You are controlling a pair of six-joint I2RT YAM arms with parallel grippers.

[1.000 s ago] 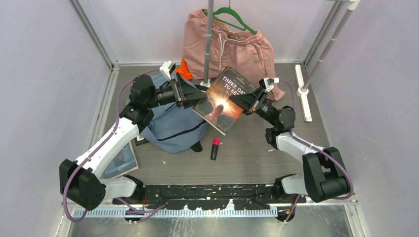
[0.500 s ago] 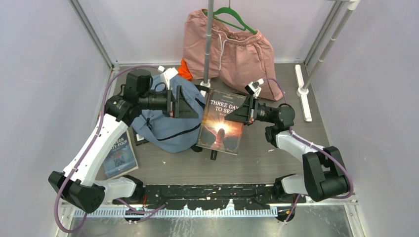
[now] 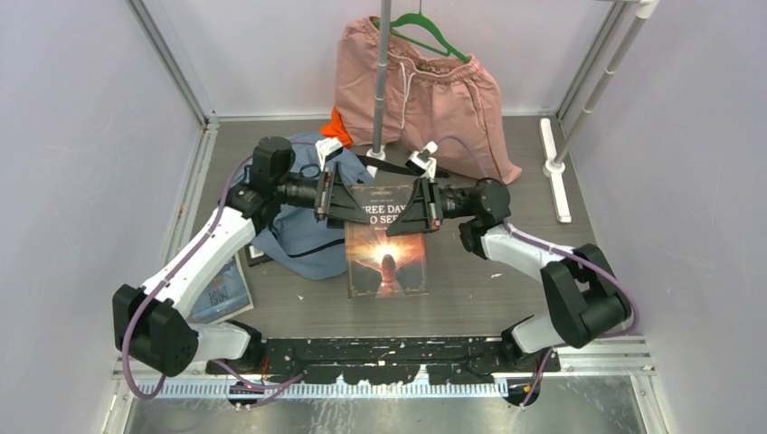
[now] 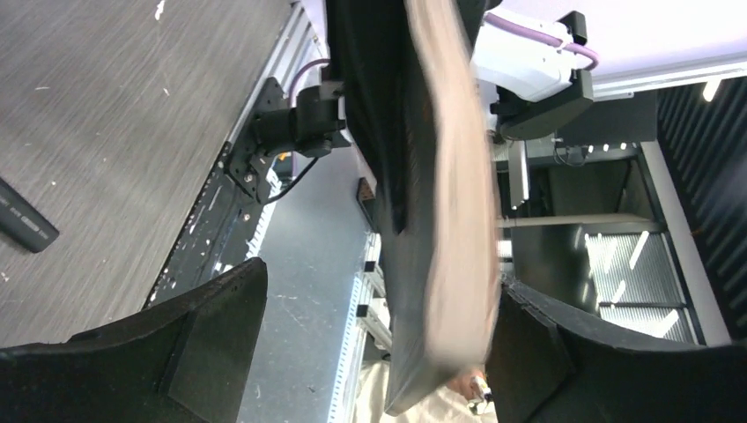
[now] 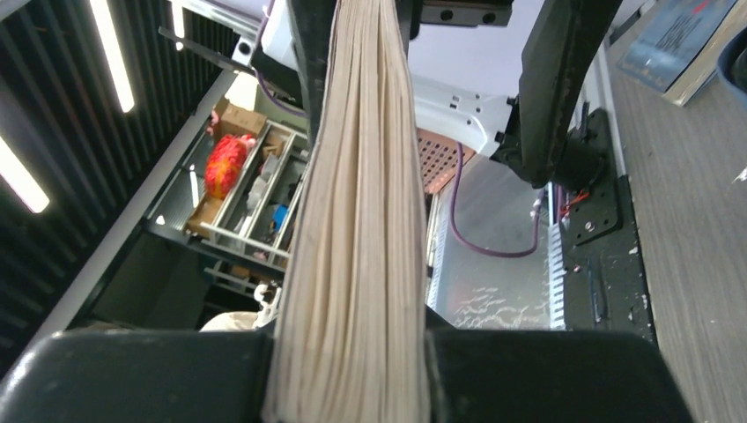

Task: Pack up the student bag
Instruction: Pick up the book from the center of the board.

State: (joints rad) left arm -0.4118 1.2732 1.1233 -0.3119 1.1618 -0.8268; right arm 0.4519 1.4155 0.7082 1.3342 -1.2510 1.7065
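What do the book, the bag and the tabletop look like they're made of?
Book: paper, with cream stacked page edges in the right wrist view. The printed cover looks slightly glossy and is probably card.
Student bag: soft woven fabric in matte grey-blue, slumped and creased.
Tabletop: matte grey with streaky wood grain. It is likely laminate or vinyl, but could be real wood.

A blurry book point(image 4: 445, 176) hangs on its edge between the left gripper point(image 4: 380, 284)'s wide-apart black fingers point(image 4: 185, 335), close to the right one. A grey table point(image 4: 114, 106) lies on the left.
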